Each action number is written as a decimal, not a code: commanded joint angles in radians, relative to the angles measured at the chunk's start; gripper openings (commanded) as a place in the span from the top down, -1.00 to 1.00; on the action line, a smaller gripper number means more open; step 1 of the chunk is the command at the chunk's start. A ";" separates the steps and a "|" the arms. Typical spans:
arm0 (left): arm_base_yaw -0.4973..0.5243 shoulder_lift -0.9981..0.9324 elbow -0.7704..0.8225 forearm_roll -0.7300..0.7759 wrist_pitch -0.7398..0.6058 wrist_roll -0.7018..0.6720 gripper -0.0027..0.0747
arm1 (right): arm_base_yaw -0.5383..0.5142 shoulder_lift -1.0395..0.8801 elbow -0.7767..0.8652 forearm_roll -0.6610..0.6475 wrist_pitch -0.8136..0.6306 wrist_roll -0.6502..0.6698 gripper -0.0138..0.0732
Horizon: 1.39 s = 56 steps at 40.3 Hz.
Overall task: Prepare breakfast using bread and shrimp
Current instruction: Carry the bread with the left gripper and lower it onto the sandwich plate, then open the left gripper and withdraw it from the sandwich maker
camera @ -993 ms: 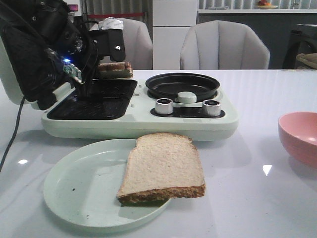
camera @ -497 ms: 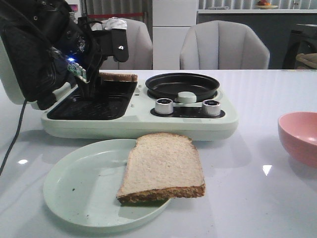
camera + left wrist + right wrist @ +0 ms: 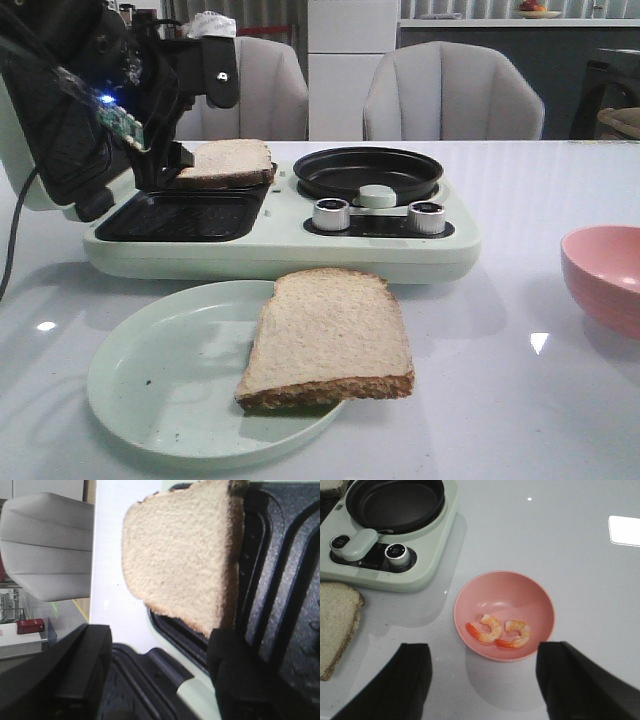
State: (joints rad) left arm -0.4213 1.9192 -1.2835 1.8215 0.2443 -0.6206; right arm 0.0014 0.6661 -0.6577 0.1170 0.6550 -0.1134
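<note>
Left tool (image 3: 157, 680) hangs spread wide above the grill plate (image 3: 185, 215), one bread slice (image 3: 228, 160) lying tilted across its far edge; second slice (image 3: 330, 335) overhangs the green plate (image 3: 150, 385). Right tool (image 3: 482, 680) gapes over the pink bowl (image 3: 504, 592) on the desk (image 3: 540, 200); two shrimp (image 3: 499, 631) inside.

Glossy white table (image 3: 520, 200); rough, porous bread (image 3: 330, 335).

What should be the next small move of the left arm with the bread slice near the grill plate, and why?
Probably pull the left gripper back. Its fingers stand apart, and the bread slice lies tilted across the grill plate's far rim rather than flat in it; a nudge inward may follow.
</note>
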 commanded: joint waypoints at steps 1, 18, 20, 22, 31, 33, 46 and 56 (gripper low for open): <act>-0.004 -0.117 0.024 0.035 0.049 -0.039 -0.28 | -0.001 0.006 -0.028 0.001 -0.071 -0.005 -0.58; -0.244 -0.403 0.261 -0.266 0.321 -0.164 -0.28 | -0.001 0.006 -0.028 0.001 -0.071 -0.005 -0.58; -0.285 -0.437 0.268 -0.400 0.374 -0.118 -0.28 | -0.001 0.006 -0.028 0.001 -0.071 -0.005 -0.58; -0.319 -0.476 0.268 -0.565 0.420 -0.014 -0.28 | -0.001 0.006 -0.028 0.001 -0.071 -0.005 -0.58; -0.399 -0.647 0.268 -1.113 0.620 0.233 -0.28 | -0.001 0.006 -0.028 0.001 -0.071 -0.005 -0.58; -0.399 -0.691 0.273 -1.200 0.643 0.268 -0.28 | -0.001 0.006 -0.028 0.001 -0.071 -0.005 -0.58; -0.399 -1.032 0.388 -1.613 0.632 0.441 -0.24 | -0.001 0.006 -0.028 0.001 -0.071 -0.005 -0.58; -0.399 -1.226 0.471 -1.751 0.580 0.518 -0.11 | -0.001 0.006 -0.028 0.003 -0.074 -0.005 -0.58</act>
State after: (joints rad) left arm -0.8114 0.7422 -0.8068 0.0886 0.8992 -0.1139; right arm 0.0014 0.6661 -0.6577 0.1170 0.6550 -0.1134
